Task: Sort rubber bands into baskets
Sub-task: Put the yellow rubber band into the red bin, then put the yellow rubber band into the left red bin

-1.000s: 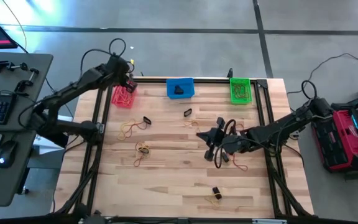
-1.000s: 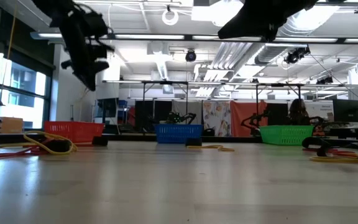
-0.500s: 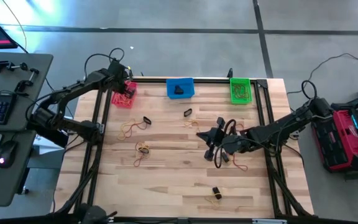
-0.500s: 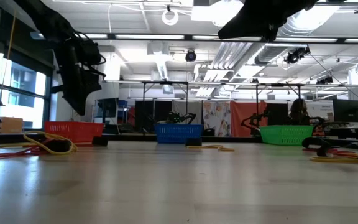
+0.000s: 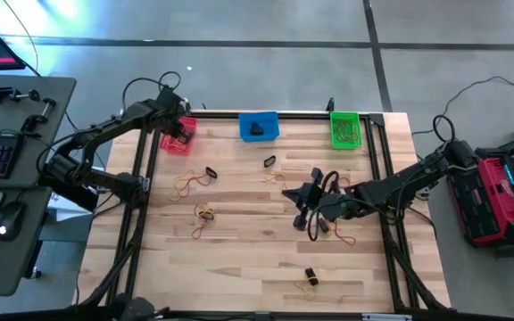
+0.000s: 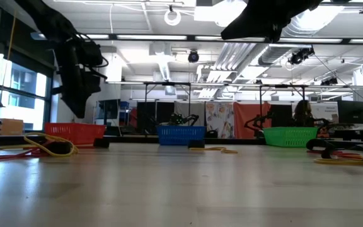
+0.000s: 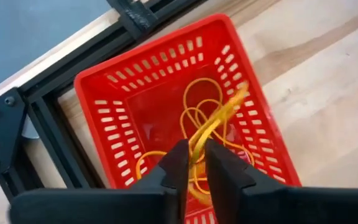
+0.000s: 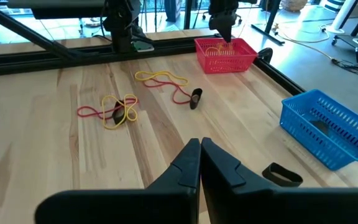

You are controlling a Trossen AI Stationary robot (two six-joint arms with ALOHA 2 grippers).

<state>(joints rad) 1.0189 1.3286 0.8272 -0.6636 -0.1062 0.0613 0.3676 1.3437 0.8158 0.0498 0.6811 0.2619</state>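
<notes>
My left gripper (image 7: 195, 152) hangs over the red basket (image 7: 104, 68) at the table's far left, fingers nearly together with a yellow rubber band (image 7: 219, 118) between them. The high view shows this gripper (image 5: 182, 132) above the same basket (image 5: 172, 143). Other yellow bands (image 7: 194, 99) lie on the basket's floor. My right gripper (image 5: 300, 214) waits shut above the table's middle right, holding nothing. The blue basket (image 5: 259, 127) and the green basket (image 5: 345, 128) stand along the far edge. My left gripper has a strand of the yellow rubber band (image 7: 197, 144) between its two fingertips, with a narrow gap left around it. The fingers slant steeply down from above. The band reaches from the fingers into the red basket, and its free end (image 7: 236, 98) is blurred.
Loose bands lie on the wood: a yellow-red tangle (image 5: 186, 185), another (image 5: 206, 214), black ones (image 5: 211, 173) (image 5: 269, 161), a cluster (image 5: 310, 278) near the front and one (image 5: 342, 234) under my right arm. A black frame rail (image 5: 145, 169) borders the table.
My left gripper has come down toward the red basket and tipped more steeply downward, shifting a little toward the table's left edge. Most of this happened in the first half second; since then it has hardly moved.
</notes>
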